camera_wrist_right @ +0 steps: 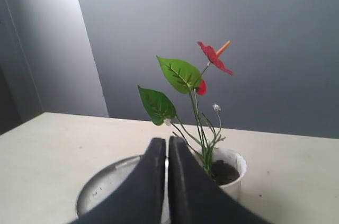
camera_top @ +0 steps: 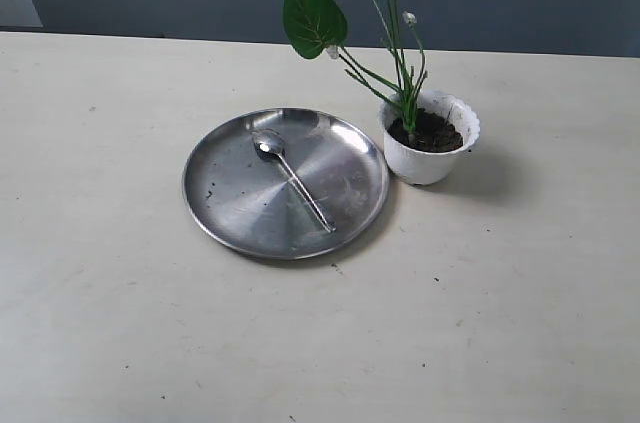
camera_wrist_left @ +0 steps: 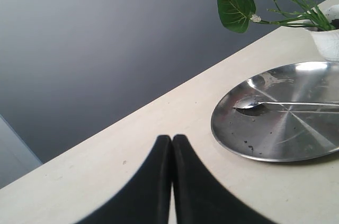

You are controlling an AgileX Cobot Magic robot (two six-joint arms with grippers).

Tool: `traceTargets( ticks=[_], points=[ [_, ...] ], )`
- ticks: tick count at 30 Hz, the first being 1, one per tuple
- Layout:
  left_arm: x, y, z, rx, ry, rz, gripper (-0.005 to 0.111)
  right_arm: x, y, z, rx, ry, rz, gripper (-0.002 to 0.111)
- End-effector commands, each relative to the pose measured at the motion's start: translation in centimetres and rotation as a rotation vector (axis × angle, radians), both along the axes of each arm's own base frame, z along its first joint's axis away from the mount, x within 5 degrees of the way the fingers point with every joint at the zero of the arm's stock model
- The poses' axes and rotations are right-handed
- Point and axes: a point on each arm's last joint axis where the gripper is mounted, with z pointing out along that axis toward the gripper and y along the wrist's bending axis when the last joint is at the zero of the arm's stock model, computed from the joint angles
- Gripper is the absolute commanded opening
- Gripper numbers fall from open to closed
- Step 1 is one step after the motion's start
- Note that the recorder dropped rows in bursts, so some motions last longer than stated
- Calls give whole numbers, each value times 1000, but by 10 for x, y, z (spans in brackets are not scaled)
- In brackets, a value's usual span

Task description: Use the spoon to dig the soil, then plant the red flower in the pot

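Two grippers, left [camera_wrist_left: 172, 144] and right [camera_wrist_right: 167, 147], each with fingers pressed together, holding nothing, neither seen in the exterior view. On the table [camera_top: 120, 323], nearest, a steel plate [camera_top: 225, 213] with the spoon [camera_top: 290, 178] lying in it, bowl toward the far rim. Just beyond, touching the plate's right edge, the white pot [camera_top: 435, 158] holds dark soil [camera_top: 435, 133], the red flower [camera_top: 385, 43] standing upright in it.

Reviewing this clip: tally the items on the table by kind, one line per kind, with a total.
Steel plate: 1
Spoon, lying on the plate: 1
White pot holding soil: 1
Red flower plant, standing in the pot: 1
Total: 4 items. Both grippers, left and right, are shut and hold nothing.
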Motion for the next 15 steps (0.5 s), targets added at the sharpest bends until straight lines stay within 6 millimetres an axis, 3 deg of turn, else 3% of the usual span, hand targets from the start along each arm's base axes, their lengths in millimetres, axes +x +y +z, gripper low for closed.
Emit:
traceTargets(
  ticks=[1, 15],
  points=[
    [-1, -1, 2, -19, -12, -12, 1, 1, -3, -9, -92, 51, -37, 3],
    [-1, -1, 2, -19, -12, -12, 1, 21, -12, -44, -188, 88, -466, 3]
  ],
)
